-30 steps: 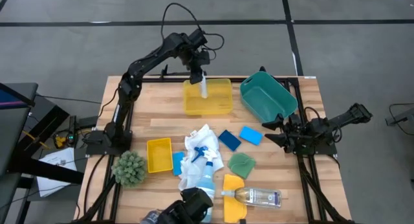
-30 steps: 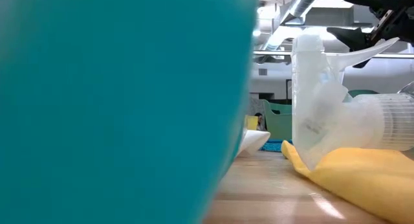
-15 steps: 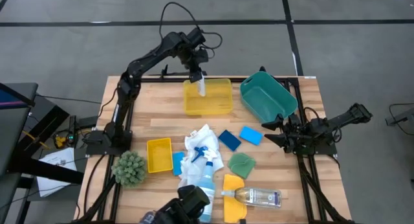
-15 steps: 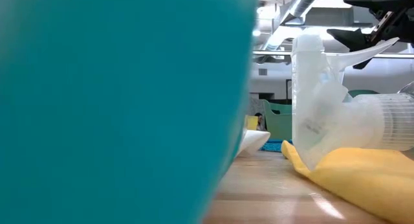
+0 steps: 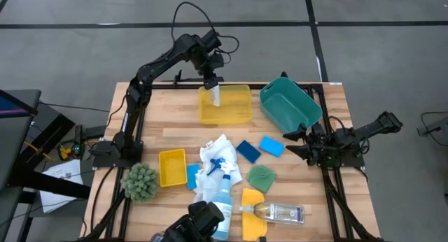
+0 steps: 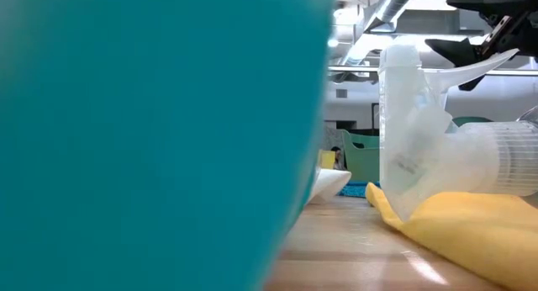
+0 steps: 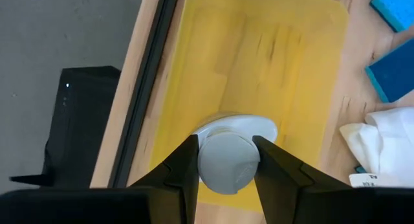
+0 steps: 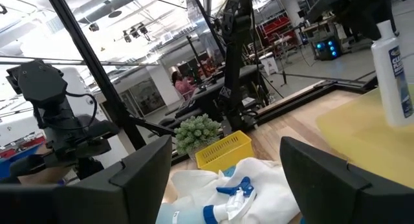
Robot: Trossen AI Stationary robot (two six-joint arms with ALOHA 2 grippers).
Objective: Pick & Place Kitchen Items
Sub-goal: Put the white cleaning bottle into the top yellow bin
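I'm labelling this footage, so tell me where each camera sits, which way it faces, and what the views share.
High view: overhead, slanting down; left gripper holds white bottle over large yellow tray; right gripper waits at the table's right edge.
Low view: tabletop level, a teal surface filling much of it.
Left wrist view: down past its fingers onto bottle and tray.
Right wrist view: across the table, fingers open.
Shared: bottle and tray, in three views.

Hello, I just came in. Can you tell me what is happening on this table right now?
The left gripper is shut on a white bottle and holds it upright over the large yellow tray at the far side of the table. The right gripper waits open at the right edge, near the teal bin. Sponges, cloths, a spray bottle and a clear bottle lie loose on the near part of the table.
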